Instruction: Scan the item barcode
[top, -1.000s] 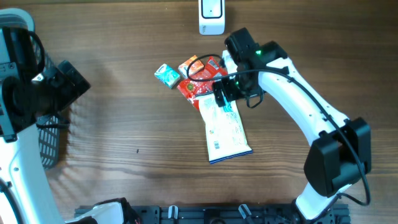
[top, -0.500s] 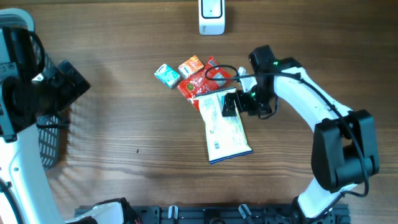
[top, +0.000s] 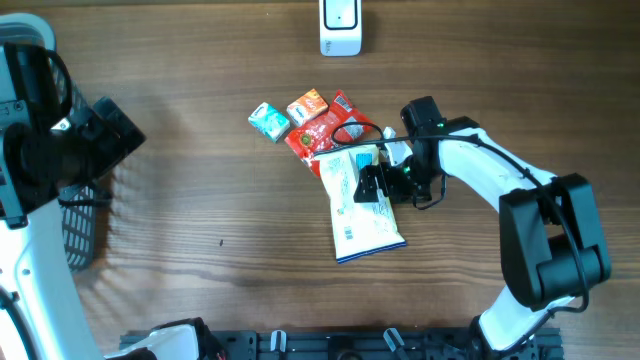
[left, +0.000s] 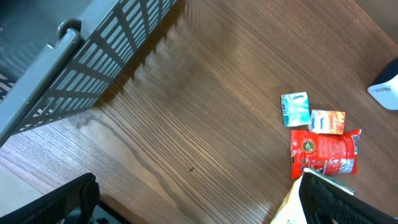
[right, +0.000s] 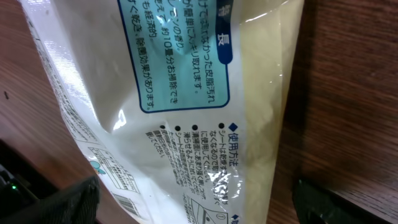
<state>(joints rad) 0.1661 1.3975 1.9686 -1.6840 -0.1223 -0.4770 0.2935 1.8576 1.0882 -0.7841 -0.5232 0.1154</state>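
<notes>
Right claw (top: 370, 185) is spread wide and parked low over the upper half of the white pouch (top: 368, 222). 1 finger is seen on each side of it in the wrist view, and nothing is gripped. The pouch is lying flat on the bench (top: 200, 280), its top end tucked against the red packet (top: 322, 136). The orange pack (top: 307, 105) and teal pack (top: 269, 120) are just beyond that. The scanner (top: 340, 30) is well apart at the far edge.

So it's reckoned to be early days: nothing is lifted, nothing is shown to the scanner. Grabbing, lifting and aiming the barcode are all left to do.

Left claw (left: 198, 202) is wide and empty too, over by the basket (top: 82, 235).

Hard to make out:
- Whether the fingers are touching the pouch can't be told.
- A small striped patch at the bottom of the right wrist view might be the barcode, but it's tiny.
- The scanner is cropped by the frame edge.
</notes>
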